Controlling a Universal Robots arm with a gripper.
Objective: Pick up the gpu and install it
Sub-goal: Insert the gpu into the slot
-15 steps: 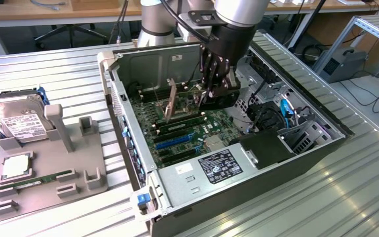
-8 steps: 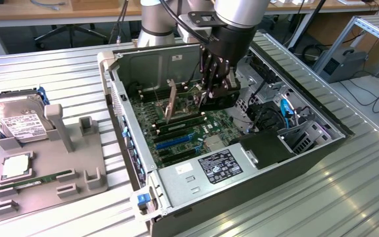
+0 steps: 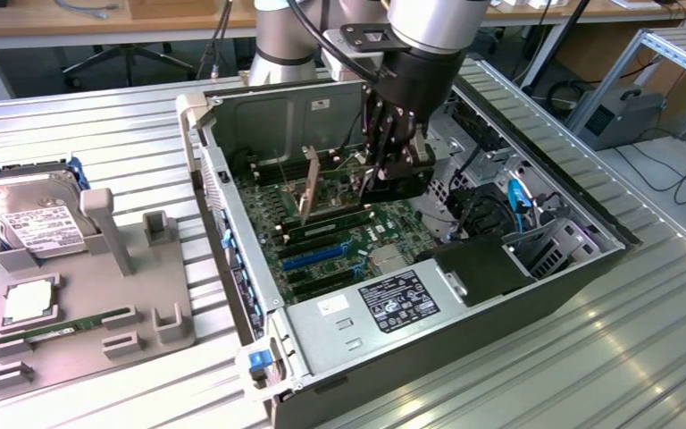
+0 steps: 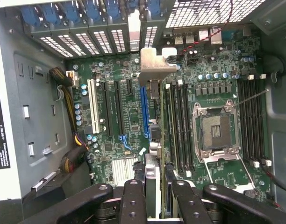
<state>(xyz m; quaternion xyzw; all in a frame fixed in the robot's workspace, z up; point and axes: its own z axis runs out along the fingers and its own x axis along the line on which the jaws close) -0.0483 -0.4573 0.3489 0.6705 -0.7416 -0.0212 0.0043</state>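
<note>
The gpu [image 3: 340,183] hangs upright inside the open computer case [image 3: 218,161], a thin dark card seen edge-on. Its silver bracket [image 4: 154,63] points toward the case's rear slot openings. My gripper [image 3: 391,181] reaches down into the case from above and is shut on the card's other end. In the wrist view the black fingers [image 4: 133,198] press on both sides of the card [image 4: 152,170]. The card runs along the long blue slot [image 4: 143,109] on the motherboard. Whether its edge sits in the slot I cannot tell.
The empty CPU socket [image 4: 215,130] and memory slots [image 4: 178,126] lie beside the card, cables and drive bays [image 3: 522,232] behind the gripper. On the exterior view's left, a grey fixture [image 3: 140,295] holds a hard drive [image 3: 33,219], a memory stick [image 3: 75,326] and a CPU [image 3: 28,299].
</note>
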